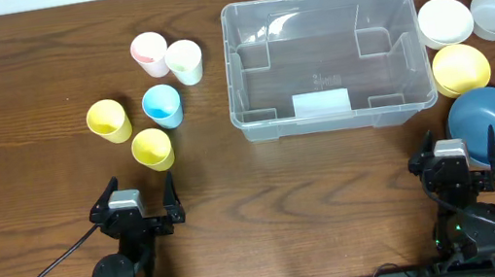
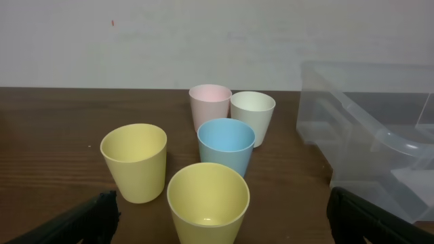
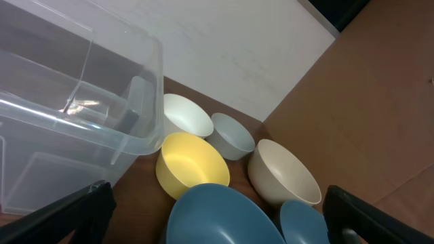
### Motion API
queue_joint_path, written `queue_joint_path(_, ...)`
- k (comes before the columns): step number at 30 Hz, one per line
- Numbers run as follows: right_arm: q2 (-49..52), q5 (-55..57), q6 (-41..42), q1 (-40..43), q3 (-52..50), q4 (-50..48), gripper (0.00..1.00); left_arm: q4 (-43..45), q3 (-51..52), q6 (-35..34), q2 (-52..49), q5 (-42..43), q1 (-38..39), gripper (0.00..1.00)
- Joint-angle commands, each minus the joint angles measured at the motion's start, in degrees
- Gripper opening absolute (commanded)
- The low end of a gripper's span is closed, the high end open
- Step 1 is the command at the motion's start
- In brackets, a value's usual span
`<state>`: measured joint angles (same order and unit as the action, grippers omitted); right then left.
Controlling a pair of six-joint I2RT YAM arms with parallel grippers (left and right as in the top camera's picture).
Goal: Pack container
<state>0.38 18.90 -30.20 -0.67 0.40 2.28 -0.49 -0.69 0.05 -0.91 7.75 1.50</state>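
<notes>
Packing not begun: the large clear rectangular plastic bin point(image 1: 314, 60) stands empty.
Five pastel plastic cups point(image 1: 162, 106) stand left of the bin and round coloured bowls point(image 1: 460, 67) right of it, all still to go in. The left gripper point(image 1: 136, 188) and right gripper point(image 1: 459, 142) hover in front of it, fingers spread, grasping nothing.

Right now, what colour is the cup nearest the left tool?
Yellow. That cup shows best in the left wrist view.
</notes>
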Motion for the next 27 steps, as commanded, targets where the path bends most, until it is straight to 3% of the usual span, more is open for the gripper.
queue_joint_path(1,0.1,1.0,-0.3,0.0,-0.1,0.3,0.99,-2.7,0.4,0.8,-0.1,2.1,-0.4,0.98)
queue_joint_path(8,0.1,-1.7,-0.3,0.0,-0.1,-0.7,0.99,-2.7,0.4,0.8,-0.1,2.1,-0.4,0.98)
queue_joint_path(13,0.1,-29.1,4.4,0.0,-0.1,0.9,0.99,-2.7,0.4,0.8,-0.1,2.1,-0.4,0.98)
queue_joint_path(18,0.2,-52.7,20.9,-0.2,-0.1,0.1,0.99,-2.7,0.4,0.8,-0.1,2.1,-0.4,0.98)
queue_joint_path(27,0.2,-69.7,25.7,-0.2,-0.1,-4.2,0.99,-2.7,0.4,0.8,-0.1,2.1,-0.4,0.98)
